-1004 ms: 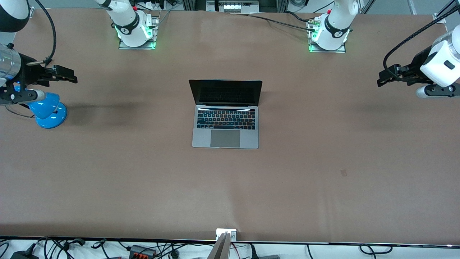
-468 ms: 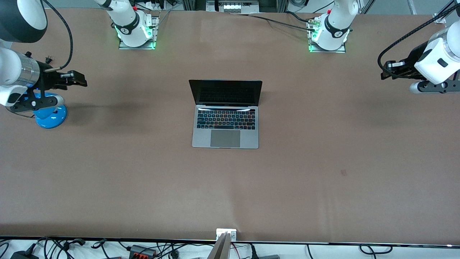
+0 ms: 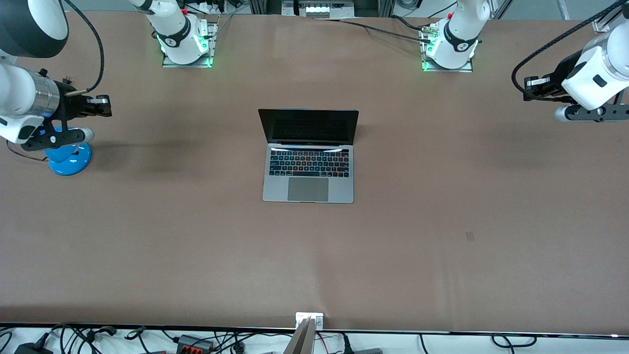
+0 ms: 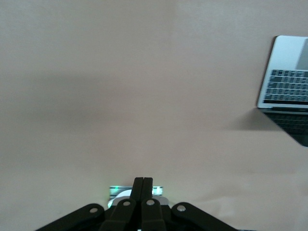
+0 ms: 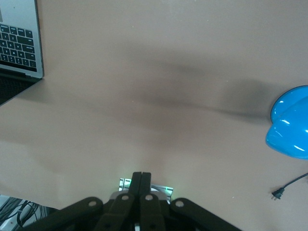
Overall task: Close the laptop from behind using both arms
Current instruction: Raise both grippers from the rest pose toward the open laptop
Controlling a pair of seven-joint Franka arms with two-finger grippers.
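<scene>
The silver-grey laptop (image 3: 308,162) stands open in the middle of the brown table, its dark screen upright and facing the front camera. It also shows at the edge of the left wrist view as the laptop (image 4: 288,98) and of the right wrist view as the laptop (image 5: 18,45). My left gripper (image 3: 528,82) hangs shut and empty over the left arm's end of the table. My right gripper (image 3: 105,105) hangs shut and empty over the right arm's end. In both wrist views the fingers (image 4: 143,185) (image 5: 141,179) press together with nothing between them.
A blue desk lamp (image 3: 66,155) sits under the right arm, also seen as the blue lamp (image 5: 291,122) with its plug (image 5: 278,194) on the table. The arm bases (image 3: 184,42) (image 3: 449,46) stand along the table edge farthest from the front camera. Cables lie off the near edge.
Both grippers have gone from open to shut. Each hand has shifted slightly and turned at its own end of the table. The laptop has not moved.
</scene>
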